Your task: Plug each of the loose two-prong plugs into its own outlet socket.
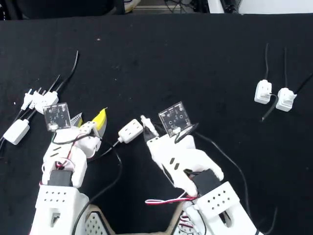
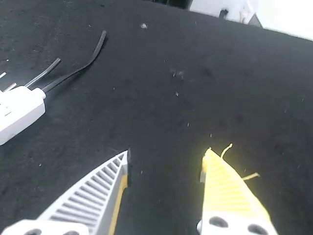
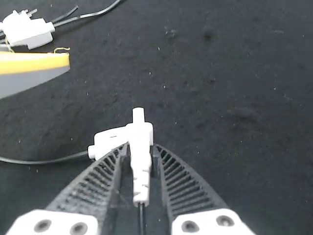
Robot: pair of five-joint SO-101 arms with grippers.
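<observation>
1. Black table (image 1: 195, 58): carries both arms and all the parts.

2. Right gripper (image 1: 148, 131) (image 3: 139, 147): near the table's middle. I read its fingers as clamped on a white plug (image 1: 145, 122) (image 3: 140, 166). The plug lies lengthwise between them, with its front end sticking out past the tips.

3. Left gripper (image 1: 89, 117) (image 2: 167, 154): its grey and yellow fingers stand apart, with bare table between them. It sits beside the right gripper.

4. Socket (image 1: 130, 131) (image 3: 108, 141): a white block that lies between the two grippers, just beside the held plug. From the right wrist view, plug and socket overlap, and I cannot tell whether they touch. A thin cable leaves the socket toward the left arm's base.

5. Loose plugs (image 1: 40, 100) (image 3: 24, 30): bunched at the table's left edge, close beside the left gripper, with black cables trailing away. The left wrist view shows a white socket beside them (image 2: 17, 111) close up. A second socket (image 1: 17, 131) lies near them.

6. Two white pieces (image 1: 275, 95): at the far right, side by side, each with a cable. They may be plugs already seated in sockets, but the high view is too coarse to confirm.
</observation>
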